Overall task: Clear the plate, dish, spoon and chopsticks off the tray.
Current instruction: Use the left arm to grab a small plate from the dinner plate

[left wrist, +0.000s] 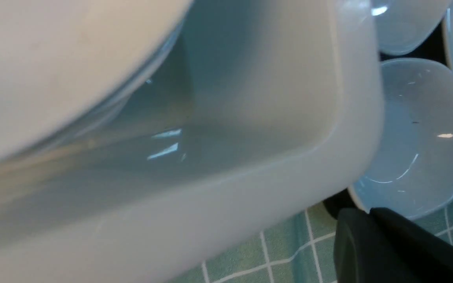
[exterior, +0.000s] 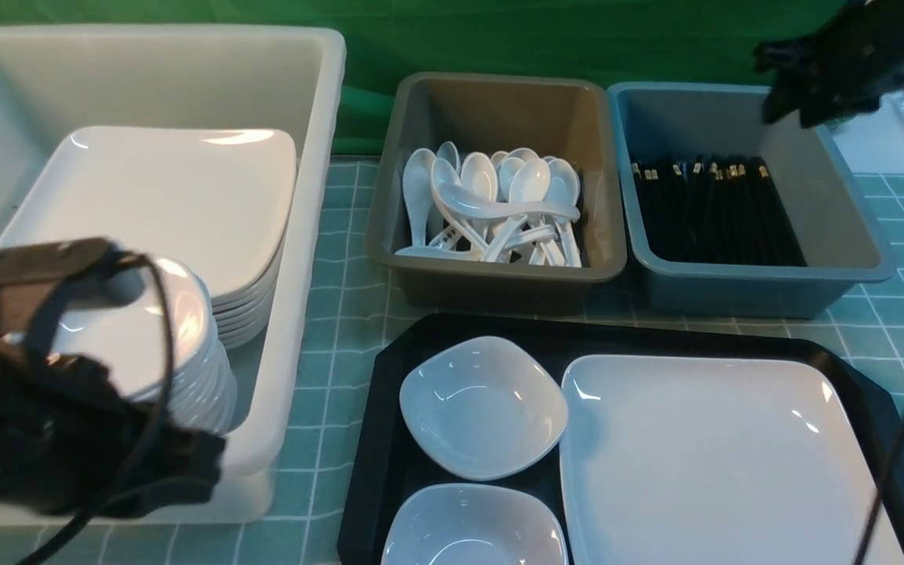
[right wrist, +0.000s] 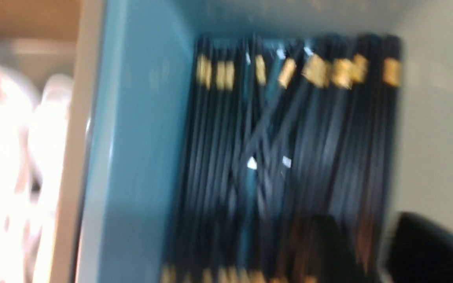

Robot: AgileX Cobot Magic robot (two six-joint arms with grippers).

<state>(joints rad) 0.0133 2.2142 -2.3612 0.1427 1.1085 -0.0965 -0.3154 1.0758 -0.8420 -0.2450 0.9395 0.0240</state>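
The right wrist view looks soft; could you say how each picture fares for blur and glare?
Right wrist view: motion blur streaks the stacked chopsticks, spoons blown out white. Left wrist view: the near dish stack out of focus. Front view: mostly sharp, glare spots on the plate.

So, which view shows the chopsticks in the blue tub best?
Front view: the chopsticks lie sharp in the blue tub, near ends hidden by its front wall. Right wrist view shows them closer but blurred; left wrist view shows none.
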